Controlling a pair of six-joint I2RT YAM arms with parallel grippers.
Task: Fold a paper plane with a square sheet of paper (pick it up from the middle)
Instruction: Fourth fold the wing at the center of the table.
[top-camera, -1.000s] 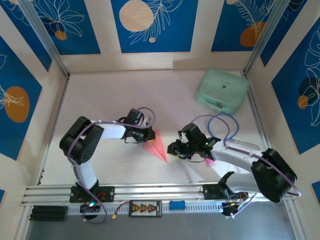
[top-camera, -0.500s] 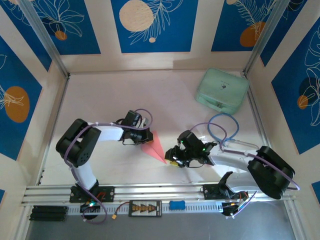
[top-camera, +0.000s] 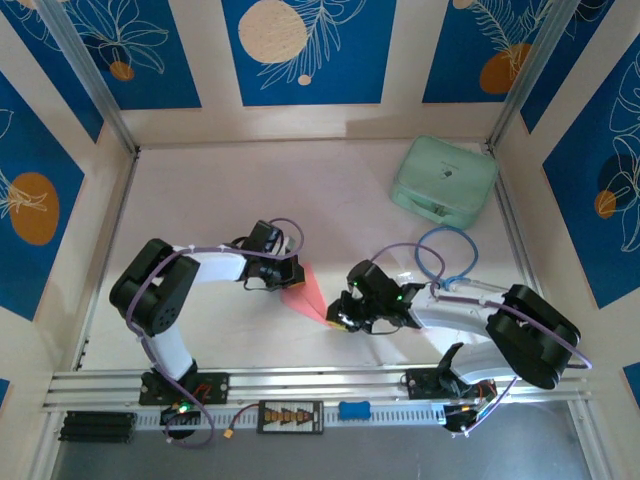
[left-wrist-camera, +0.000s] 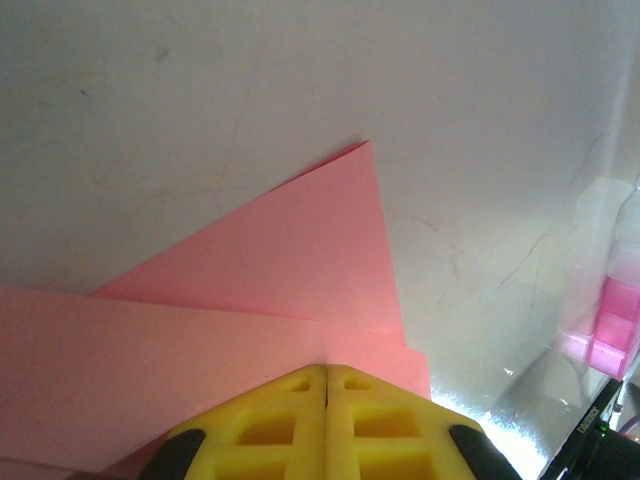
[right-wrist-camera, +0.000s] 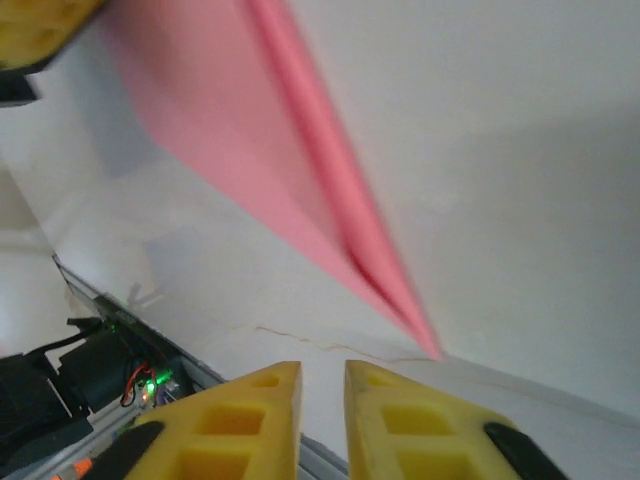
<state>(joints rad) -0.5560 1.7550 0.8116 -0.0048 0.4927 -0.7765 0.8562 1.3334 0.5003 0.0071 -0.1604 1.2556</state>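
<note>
On the white tabletop (top-camera: 220, 190), left gripper (left-wrist-camera: 327, 378) pinches the paper plane (top-camera: 311, 296), tip just before the slightly parted right gripper (right-wrist-camera: 322, 375).

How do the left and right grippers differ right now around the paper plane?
The left gripper is shut on the paper plane at its wide end; the right gripper shows a narrow gap with nothing in it. The left gripper touches the paper; the right gripper sits just short of the pointed tip, apart from it. Both have yellow fingers and face the plane from opposite ends.
</note>
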